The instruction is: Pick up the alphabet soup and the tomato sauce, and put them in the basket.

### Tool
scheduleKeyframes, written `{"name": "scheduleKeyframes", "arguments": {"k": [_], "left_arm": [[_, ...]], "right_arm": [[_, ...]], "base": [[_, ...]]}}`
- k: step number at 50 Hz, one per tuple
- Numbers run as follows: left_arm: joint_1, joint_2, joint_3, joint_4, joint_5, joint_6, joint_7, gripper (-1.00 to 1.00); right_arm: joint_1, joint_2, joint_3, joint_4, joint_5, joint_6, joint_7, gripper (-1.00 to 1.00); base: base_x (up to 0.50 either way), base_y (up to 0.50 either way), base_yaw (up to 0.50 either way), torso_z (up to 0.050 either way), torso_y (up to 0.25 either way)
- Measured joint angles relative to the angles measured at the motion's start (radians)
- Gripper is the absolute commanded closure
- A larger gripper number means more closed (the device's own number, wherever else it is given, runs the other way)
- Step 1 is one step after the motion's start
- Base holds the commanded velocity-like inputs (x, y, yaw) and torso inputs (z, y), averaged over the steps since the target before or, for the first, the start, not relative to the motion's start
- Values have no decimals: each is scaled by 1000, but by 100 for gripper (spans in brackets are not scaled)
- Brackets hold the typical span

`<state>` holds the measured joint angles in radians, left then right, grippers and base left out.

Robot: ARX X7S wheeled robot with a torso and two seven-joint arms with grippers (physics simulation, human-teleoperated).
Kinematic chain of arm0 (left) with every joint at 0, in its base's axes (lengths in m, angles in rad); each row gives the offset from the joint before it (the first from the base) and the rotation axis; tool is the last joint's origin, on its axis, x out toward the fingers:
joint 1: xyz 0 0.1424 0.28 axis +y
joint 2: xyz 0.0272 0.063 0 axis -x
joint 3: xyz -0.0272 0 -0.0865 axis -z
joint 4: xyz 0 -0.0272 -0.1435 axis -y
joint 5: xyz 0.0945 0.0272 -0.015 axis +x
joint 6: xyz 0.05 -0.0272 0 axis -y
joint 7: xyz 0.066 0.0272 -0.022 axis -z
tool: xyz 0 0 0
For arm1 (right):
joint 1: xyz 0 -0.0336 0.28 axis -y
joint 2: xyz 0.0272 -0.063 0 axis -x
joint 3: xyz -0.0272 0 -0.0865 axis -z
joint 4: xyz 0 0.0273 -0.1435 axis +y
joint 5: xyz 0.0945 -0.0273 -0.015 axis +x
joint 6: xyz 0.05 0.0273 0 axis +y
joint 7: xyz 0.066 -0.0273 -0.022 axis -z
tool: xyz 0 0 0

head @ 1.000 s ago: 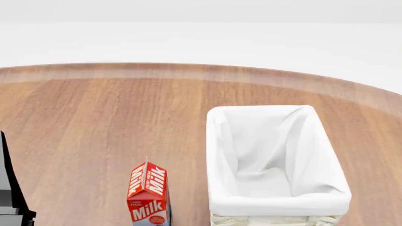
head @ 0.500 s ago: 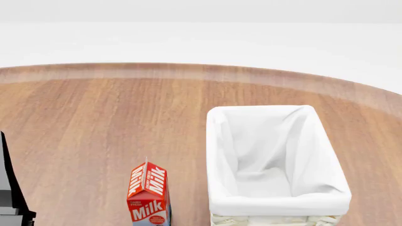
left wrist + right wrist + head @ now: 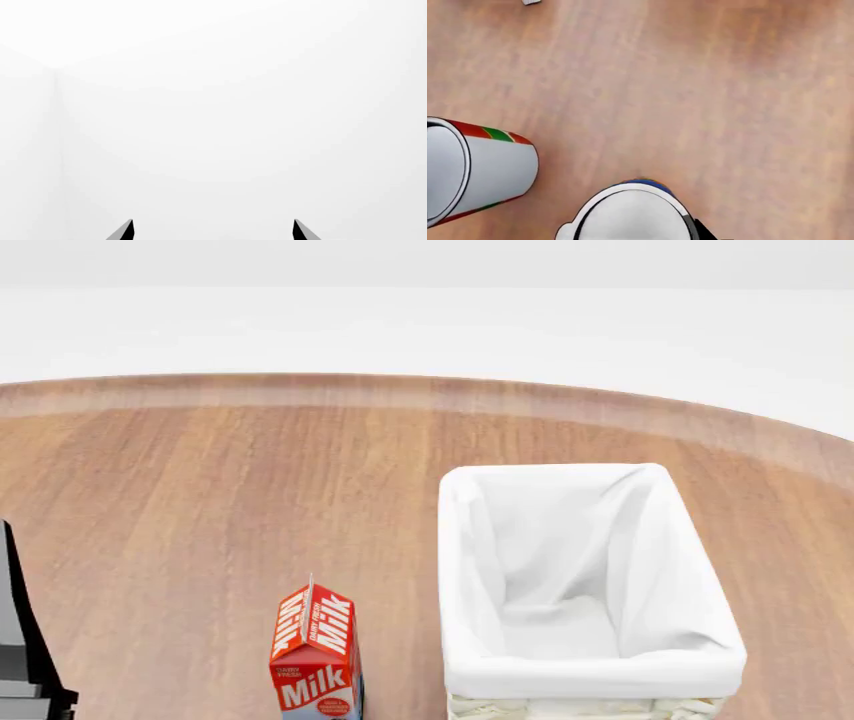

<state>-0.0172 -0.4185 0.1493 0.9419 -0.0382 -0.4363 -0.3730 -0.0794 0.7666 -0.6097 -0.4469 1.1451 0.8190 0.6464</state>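
Left wrist view: The left gripper (image 3: 212, 231) points at blank white background, only two dark fingertips (image 3: 124, 231) showing, set wide apart with nothing between them; it appears parked away from the work.

Head view: The basket (image 3: 463, 570) sits on the wooden table (image 3: 200, 500) at about 4 o'clock from the frame's centre, its white lining bare and holding no can, so it stands ready to receive both. A milk carton (image 3: 318, 650) stands upright just beside it at 9 o'clock. Neither can shows here.

Right wrist view: The camera looks straight down on the alphabet soup (image 3: 630, 212), silver top filling the near edge, a blue sliver of label at its rim. The tomato sauce (image 3: 474, 172) stands near it, apart, at roughly 10 o'clock.

Right gripper: Only a dark fragment shows beside the soup can; whether the jaws are spread or closed cannot be told. The arm seems lined up over the soup for a first pick.
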Motion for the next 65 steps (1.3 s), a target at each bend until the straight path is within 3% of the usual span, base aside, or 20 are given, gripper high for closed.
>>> {"name": "scheduleKeyframes", "arguments": {"k": [16,29,65], "left_arm": [[-3,-3,2,5,-4,-6,-4,-100],[-6,-6,1,10,-8,-11,-6,-100],[-12,-12,4,8,-16,-12,-13,-100]], "right_arm": [[-9,0,-8,-11,27,-22,10,100],[31,45,46,-156,150,-14,95,100],[331,173,200,-414,545,-17,331,100]], "base": [[0,0,0,0,0],[0,0,0,0,1],[0,0,0,0,0]]}}
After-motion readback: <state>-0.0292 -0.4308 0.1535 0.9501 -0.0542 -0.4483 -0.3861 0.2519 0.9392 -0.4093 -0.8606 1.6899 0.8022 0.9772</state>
